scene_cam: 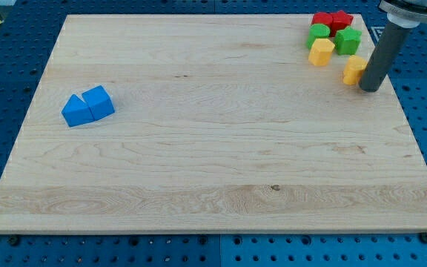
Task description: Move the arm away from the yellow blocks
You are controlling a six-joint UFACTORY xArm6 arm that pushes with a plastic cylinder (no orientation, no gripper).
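Note:
Two yellow blocks sit near the view's top right of the wooden board (199,148). One yellow block (321,52) lies below the green blocks. The other yellow block (354,69) is partly hidden by the dark rod. My tip (371,89) rests on the board right beside this second yellow block, on its right side, touching or nearly touching it.
Two red blocks (332,21) and two green blocks (333,37) cluster with the yellow ones at the top right. Two blue blocks (87,106) lie together at the view's left. The board's right edge is close to the rod.

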